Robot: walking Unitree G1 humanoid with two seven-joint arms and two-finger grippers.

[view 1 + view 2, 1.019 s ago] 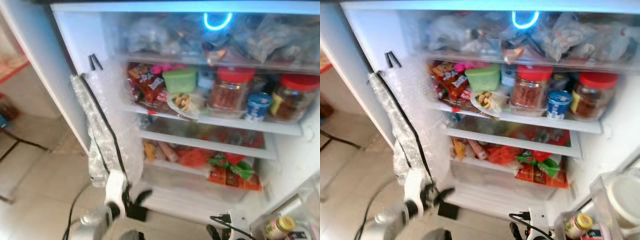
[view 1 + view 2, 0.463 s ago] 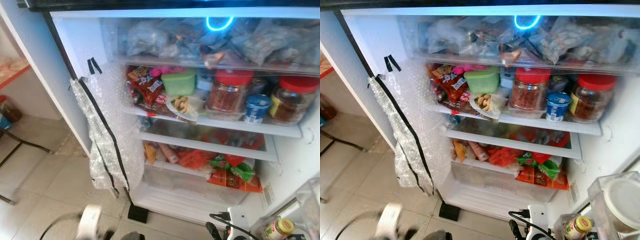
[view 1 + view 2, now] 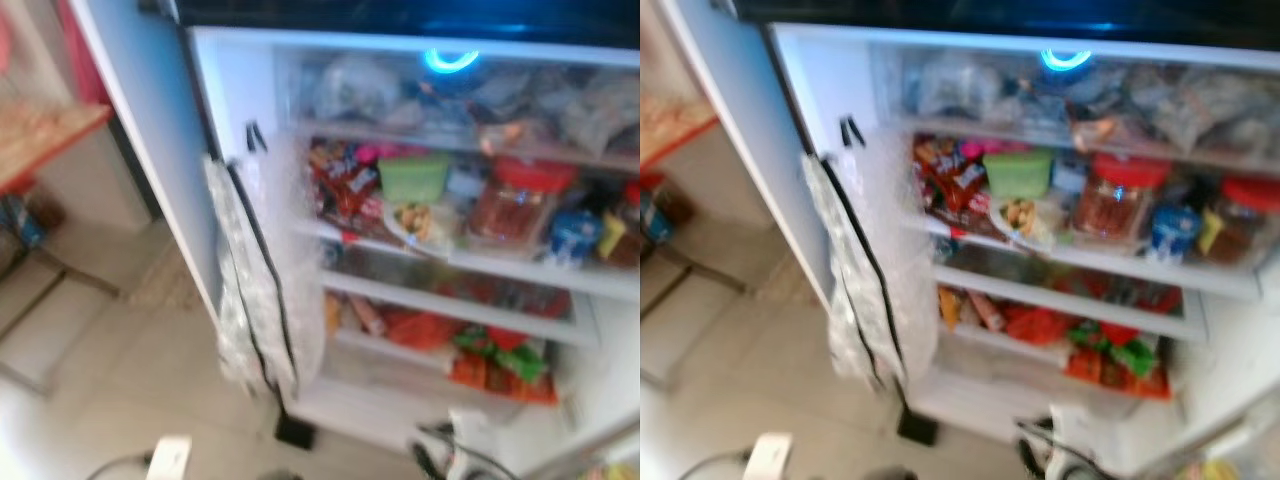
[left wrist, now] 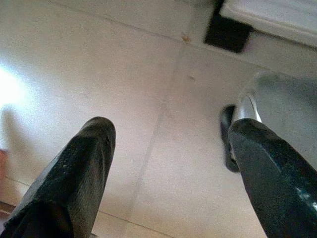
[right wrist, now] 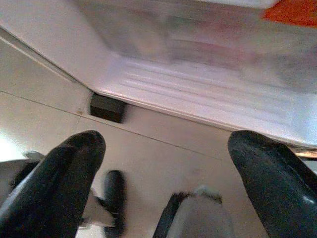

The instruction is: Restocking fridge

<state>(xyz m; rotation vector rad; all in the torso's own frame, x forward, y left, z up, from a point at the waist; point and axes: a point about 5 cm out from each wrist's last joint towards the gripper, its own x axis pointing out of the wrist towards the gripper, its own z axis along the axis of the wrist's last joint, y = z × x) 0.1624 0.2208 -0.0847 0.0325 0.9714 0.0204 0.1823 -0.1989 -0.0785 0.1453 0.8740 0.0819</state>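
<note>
From the head views, the camera has swung left since a moment ago, blurring the open fridge (image 3: 840,90); its stocked shelves (image 3: 1080,255) now sit further right. In the left wrist view, the left gripper (image 4: 173,148) hangs spread and empty over floor tiles (image 4: 74,59). In the right wrist view, the right gripper (image 5: 166,163) gapes empty before the fridge's base.

fridge (image 3: 1060,60) open | shelves (image 3: 1090,255) crowded — bubble wrap (image 3: 865,300) drapes left edge

Home kitchen: open fridge (image 3: 1060,250) w/ food jars (image 3: 1112,200), tiled floor (image 3: 730,360).
</note>
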